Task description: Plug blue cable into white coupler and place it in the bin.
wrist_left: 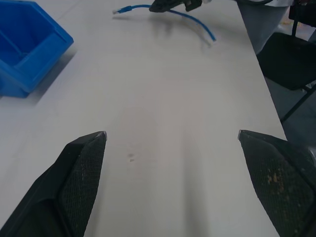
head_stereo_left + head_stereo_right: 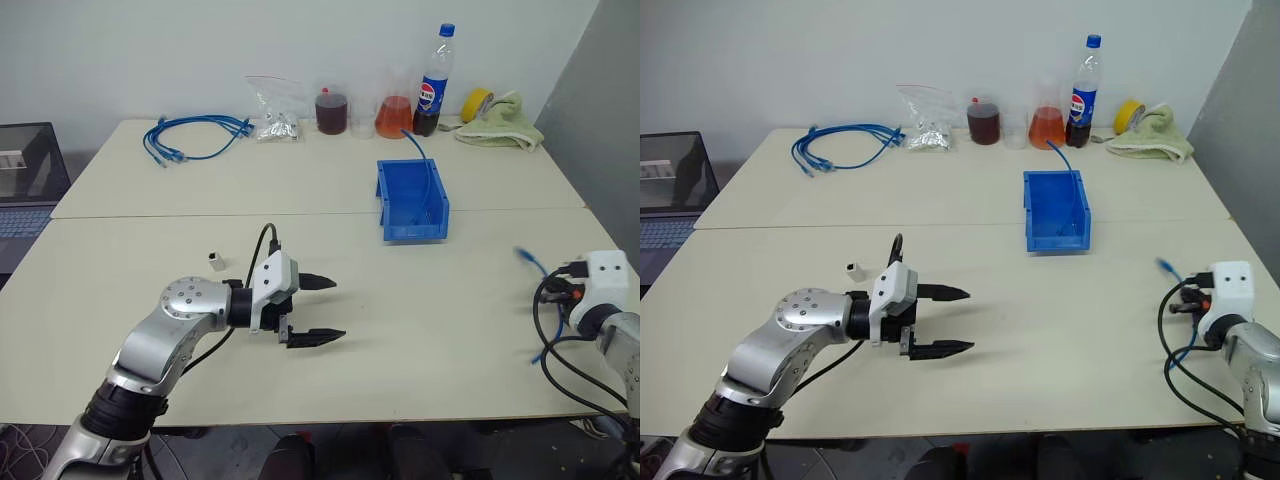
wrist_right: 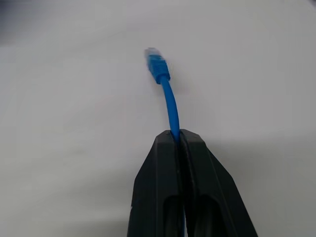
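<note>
Table: I see 2 pale tabletops butted together, with a seam running 9 to 3 o'clock across the middle.
Left gripper: on my near left, fingers spread wide, nothing between them, tips aimed toward 3 o'clock over bare table.
Right gripper: at the near right edge, fingers pressed together and pinching the blue cable.
Bin: open-topped blue bin past table centre, toward 1 o'clock from the left gripper; a thin blue lead hangs over its far rim.
Cable bundle: loose loop of several blue cables on the far left, around 11 o'clock.
Cola bottle: upright at the far edge near 1 o'clock; blue label with a round red, white and blue logo; I can't read the lettering.
Other far-edge items: clear bag, 2 jars of dark and orange liquid, yellow tape roll, green cloth.
Blue cable: long axis runs straight out from the right fingertips, plug leading and clear of the table; in the head view that plug end points toward 10 o'clock, while the tail droops below the gripper.
White coupler: tiny block lying alone on the table at 11 o'clock from the left gripper, near it but not touching.
</note>
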